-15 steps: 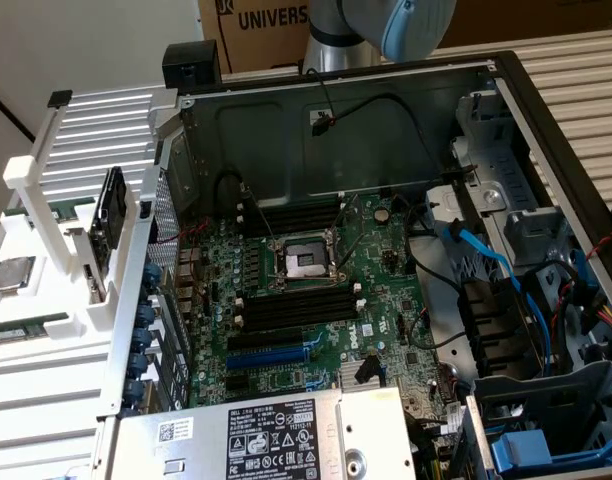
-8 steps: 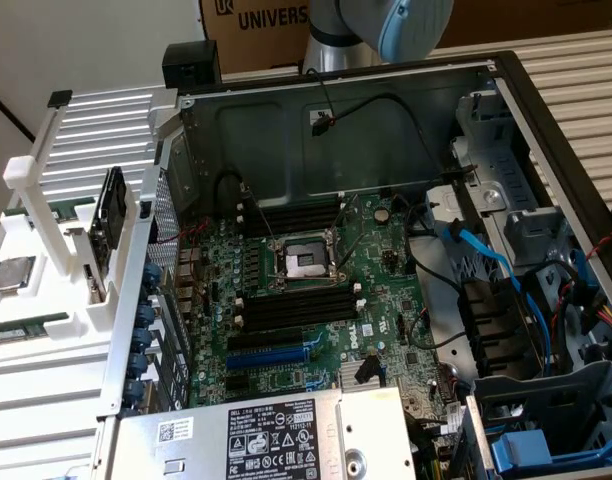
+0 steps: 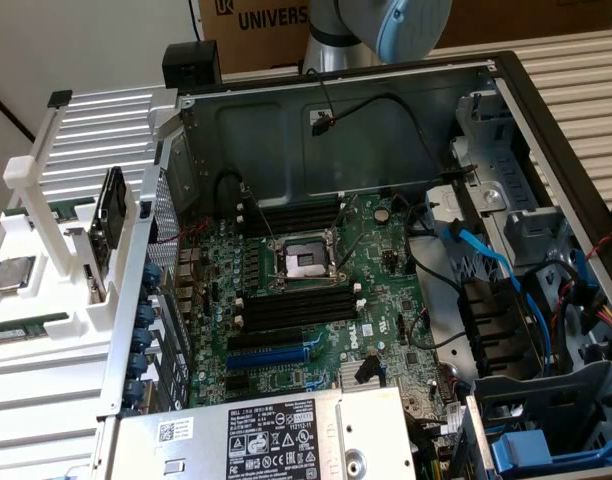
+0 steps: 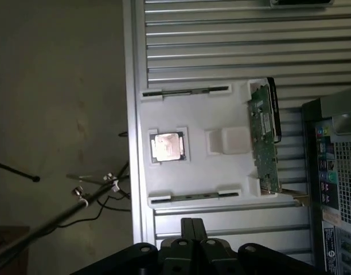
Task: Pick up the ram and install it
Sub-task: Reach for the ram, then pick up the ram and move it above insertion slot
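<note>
First, the exterior view: the open computer case (image 3: 506, 75) takes the middle and the exterior view's right, its metal side wall rising just beside the white tray (image 3: 46, 300) at the exterior view's left. The arm (image 3: 386, 25) hangs high behind the case, well apart from both. Long black slots (image 3: 296, 308) on the motherboard (image 3: 316, 290) lie uncovered, with cables nearby. The ram (image 3: 26, 326) rests on the tray's near part, standing on its long edge, long axis running toward the case wall. An expansion card (image 3: 111, 228) stands upright between tray and case.

Next, the wrist view: the gripper (image 4: 192, 222) has its fingers pressed together, pinching nothing, over the ribbed table (image 4: 221, 34) just off the tray's (image 4: 221, 172) edge. The ram (image 4: 194, 197) is the nearer of two sticks, seated between white end clips, free above, one end pointing at the card (image 4: 264, 137), the other at the table's edge, with floor (image 4: 55, 86) beyond. A second stick (image 4: 186, 91) lies parallel across the tray, the processor chip (image 4: 168, 146) between them.
</note>
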`<action>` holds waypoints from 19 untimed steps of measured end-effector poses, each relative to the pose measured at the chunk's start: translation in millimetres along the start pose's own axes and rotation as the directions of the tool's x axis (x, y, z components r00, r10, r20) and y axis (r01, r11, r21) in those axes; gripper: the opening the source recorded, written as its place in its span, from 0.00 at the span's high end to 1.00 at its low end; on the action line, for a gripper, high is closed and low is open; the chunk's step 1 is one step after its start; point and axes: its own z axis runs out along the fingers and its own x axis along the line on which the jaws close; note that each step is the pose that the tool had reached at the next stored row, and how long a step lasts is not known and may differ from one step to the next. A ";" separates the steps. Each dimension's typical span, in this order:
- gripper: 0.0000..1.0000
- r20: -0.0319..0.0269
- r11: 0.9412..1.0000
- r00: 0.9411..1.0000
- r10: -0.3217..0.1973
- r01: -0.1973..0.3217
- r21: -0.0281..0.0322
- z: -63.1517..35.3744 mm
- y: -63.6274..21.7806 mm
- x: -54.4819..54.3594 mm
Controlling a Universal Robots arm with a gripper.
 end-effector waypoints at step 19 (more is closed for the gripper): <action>0.89 -0.001 1.000 1.000 -0.002 0.002 0.001 0.3 6.6 0.5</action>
